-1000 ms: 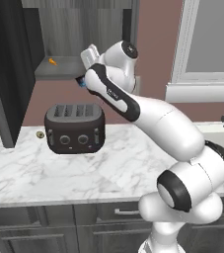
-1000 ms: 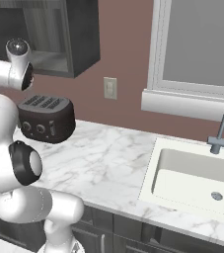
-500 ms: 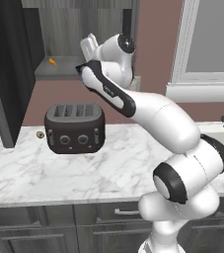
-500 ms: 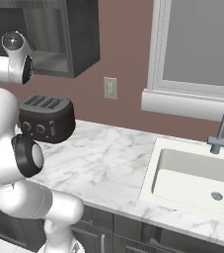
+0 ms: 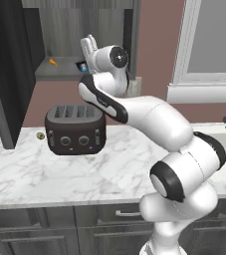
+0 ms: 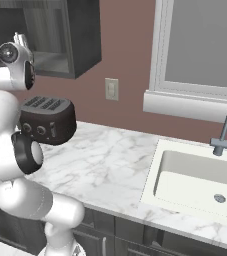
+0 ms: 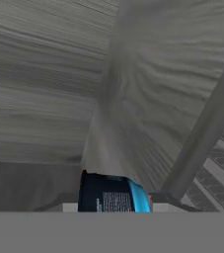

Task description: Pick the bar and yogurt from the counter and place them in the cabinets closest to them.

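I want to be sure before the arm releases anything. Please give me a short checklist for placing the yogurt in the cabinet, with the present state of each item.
1. Yogurt held: ok. It sits between the fingertips of the gripper, jaws shut on it.
2. Cabinet door open: ok, the interior and the shelf are exposed.
3. Gripper at shelf height: ok, it is raised at the cabinet opening above the toaster.
4. Cup resting on the shelf: cannot tell, its underside is hidden.
5. Landing spot free: cannot tell. A small orange thing lies on the shelf to the left.
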### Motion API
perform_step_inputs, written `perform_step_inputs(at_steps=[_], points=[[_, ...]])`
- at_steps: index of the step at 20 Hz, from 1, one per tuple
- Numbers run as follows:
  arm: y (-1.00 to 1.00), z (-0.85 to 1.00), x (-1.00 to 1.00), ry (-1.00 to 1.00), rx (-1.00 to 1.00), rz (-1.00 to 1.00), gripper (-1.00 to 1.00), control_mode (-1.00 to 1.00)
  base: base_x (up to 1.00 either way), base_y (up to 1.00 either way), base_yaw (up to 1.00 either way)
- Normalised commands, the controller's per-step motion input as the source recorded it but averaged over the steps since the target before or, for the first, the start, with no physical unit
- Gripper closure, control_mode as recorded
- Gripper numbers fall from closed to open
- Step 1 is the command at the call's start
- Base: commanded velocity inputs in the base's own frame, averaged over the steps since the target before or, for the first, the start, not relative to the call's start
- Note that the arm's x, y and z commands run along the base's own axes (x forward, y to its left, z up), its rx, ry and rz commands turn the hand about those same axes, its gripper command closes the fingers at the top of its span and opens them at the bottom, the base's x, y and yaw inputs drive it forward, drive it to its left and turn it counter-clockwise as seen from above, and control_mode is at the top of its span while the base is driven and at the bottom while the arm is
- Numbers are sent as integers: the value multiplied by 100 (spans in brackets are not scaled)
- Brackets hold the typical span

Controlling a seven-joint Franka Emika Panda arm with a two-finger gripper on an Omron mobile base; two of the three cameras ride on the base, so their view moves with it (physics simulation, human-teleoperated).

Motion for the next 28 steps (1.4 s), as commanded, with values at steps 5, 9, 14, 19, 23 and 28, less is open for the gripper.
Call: perform_step_inputs(at_steps=[5,9,14,19,23,28], points=[[0,42,9,2,0,-7,100,-100,0,0,0],[0,48,18,12,0,-3,100,-100,0,0,0],[0,12,30,14,-4,-2,100,-100,0,0,0],[0,0,6,1,-3,0,100,-100,0,0,0],[0,-18,0,0,0,0,100,-100,0,0,0],[0,-28,0,0,0,0,100,-100,0,0,0]])
